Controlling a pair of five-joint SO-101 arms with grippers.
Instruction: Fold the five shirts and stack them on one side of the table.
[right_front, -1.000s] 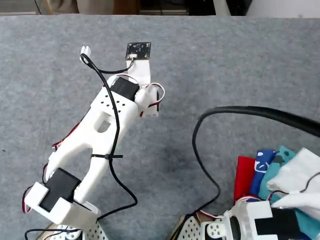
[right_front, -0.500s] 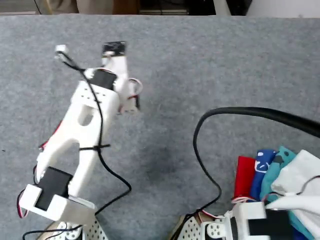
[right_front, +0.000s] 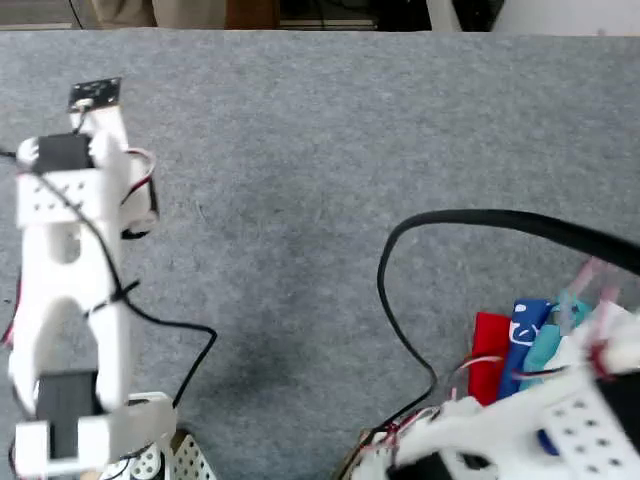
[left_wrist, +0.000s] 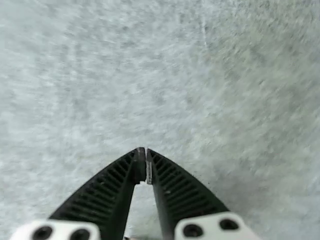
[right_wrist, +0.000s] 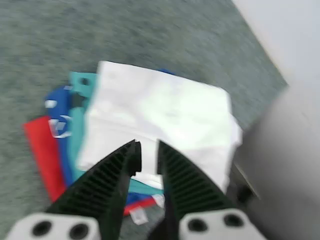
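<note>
Grey felt covers your desk (right_front: 330, 150), and the stack of shirts (right_front: 495, 350) sits at its near right corner, beside the right arm's base. A white shirt (right_wrist: 165, 107) lies on top, over teal, blue and red layers; you cannot count a fifth from here. Folding looks done, so the step in hand is likely clearing away. Lift the right end effector (right_wrist: 147, 150) straight up so it does not drag the top fold, and mind the black cable (right_front: 400, 260) near the stack. That end effector hangs over the white shirt's edge, fingers slightly apart, holding nothing. Your left end effector (left_wrist: 141, 167) is over bare felt, well apart from the stack, tips together, empty.
</note>
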